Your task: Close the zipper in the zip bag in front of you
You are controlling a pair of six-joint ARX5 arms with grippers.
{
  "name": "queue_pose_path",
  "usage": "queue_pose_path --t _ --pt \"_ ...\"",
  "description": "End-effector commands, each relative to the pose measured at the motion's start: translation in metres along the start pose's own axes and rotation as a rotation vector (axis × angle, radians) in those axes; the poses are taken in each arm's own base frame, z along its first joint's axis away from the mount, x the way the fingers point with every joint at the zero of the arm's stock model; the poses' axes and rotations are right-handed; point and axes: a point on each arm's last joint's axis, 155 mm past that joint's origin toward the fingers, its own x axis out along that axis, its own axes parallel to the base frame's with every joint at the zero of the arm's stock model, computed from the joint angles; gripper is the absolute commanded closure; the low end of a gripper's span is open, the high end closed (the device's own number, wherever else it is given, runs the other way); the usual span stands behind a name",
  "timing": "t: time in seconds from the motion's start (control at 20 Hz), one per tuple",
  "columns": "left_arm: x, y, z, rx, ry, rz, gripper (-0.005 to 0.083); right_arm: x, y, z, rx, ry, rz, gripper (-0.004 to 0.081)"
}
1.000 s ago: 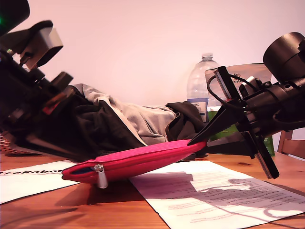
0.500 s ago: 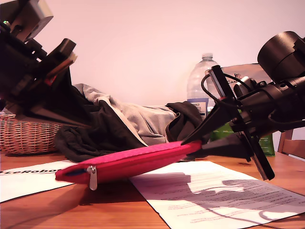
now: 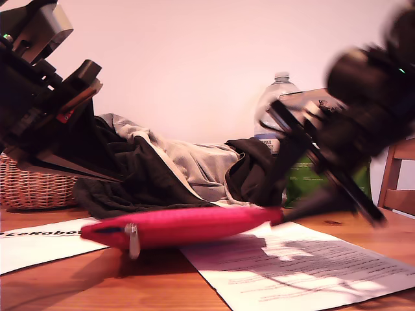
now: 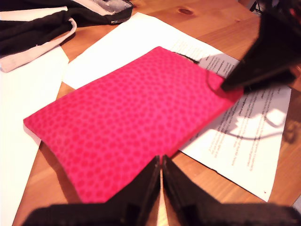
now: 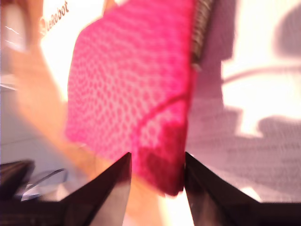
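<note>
The wooden table (image 3: 65, 285) fills the foreground, warm and knotted, with two flat white paper sheets on it: a printed sheet (image 3: 292, 259) at the exterior view's right and one headed "LeRobot" (image 3: 32, 243) at its left. Behind them slumps a soft heap of black and grey clothes (image 3: 188, 168), with a woven wicker basket (image 3: 32, 188) far left in the exterior view.

The zip bag (image 3: 188, 225) is just above the middle of the table, over both sheets. From the side the exterior view shows it only as a slim, slightly bulging red-pink strip. My first wrist view shows its broad rectangular face with a dotted, pebbled fabric texture.

My first gripper (image 4: 161, 172) hangs above the bag's near edge, apart from it, its black fingers pressed together with only a sliver between them and nothing held. It is the raised arm at the exterior view's left.

My second gripper (image 5: 156, 157), badly blurred at the exterior view's right, has the bag's right-hand corner between its parted fingers. I cannot tell whether they pinch it.

A clear plastic bottle (image 3: 275, 103) and a green pouch (image 3: 318, 181) stand far right behind that arm.

The zipper (image 3: 110, 230) shows as a dark slit at the bag's left end in the exterior view, and the small metal pull tab (image 3: 133, 240) hangs down there. My first wrist view shows neither
</note>
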Motion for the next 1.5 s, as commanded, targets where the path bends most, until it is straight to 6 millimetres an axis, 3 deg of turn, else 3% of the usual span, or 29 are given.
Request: queue_pose_path --t 0.0,0.2,0.35,0.4,0.5,0.65,0.8,0.95,1.25,1.45 --pt "0.002 0.002 -0.006 0.001 0.013 0.002 0.0794 -0.021 -0.024 -0.024 -0.022 0.134 -0.222 0.0475" --pt "0.001 0.001 -0.006 0.003 0.010 0.002 0.0794 -0.058 -0.055 -0.027 -0.137 0.212 -0.501 0.0475" --pt "-0.004 -0.002 0.001 0.006 -0.012 -0.012 0.0794 -0.062 -0.056 -0.036 -0.159 0.256 -0.504 0.0479" --pt "-0.008 -0.003 0.002 0.006 -0.018 -0.013 0.0794 -0.061 -0.052 -0.034 -0.234 0.261 -0.491 0.0540" --pt "-0.016 -0.001 0.006 0.008 -0.032 0.005 0.0794 -0.055 -0.036 -0.013 -0.350 0.174 -0.447 0.0774" --pt "-0.032 0.006 0.020 0.012 -0.095 0.056 0.0794 -0.059 0.004 0.027 -0.452 -0.035 -0.350 0.0782" --pt "-0.043 0.009 0.035 0.028 -0.161 0.085 0.0794 -0.078 0.034 0.056 -0.535 -0.253 -0.286 0.0782" --pt "-0.051 0.010 0.046 0.053 -0.208 0.097 0.0794 -0.104 0.047 0.070 -0.601 -0.466 -0.270 0.0782" --pt "-0.077 0.030 0.067 0.070 -0.300 0.148 0.0794 -0.142 0.046 0.044 -0.734 -0.739 -0.214 0.0782" --pt "-0.094 0.028 0.061 0.095 -0.294 0.120 0.0794 -0.156 0.036 0.014 -0.791 -0.794 -0.218 0.0782"
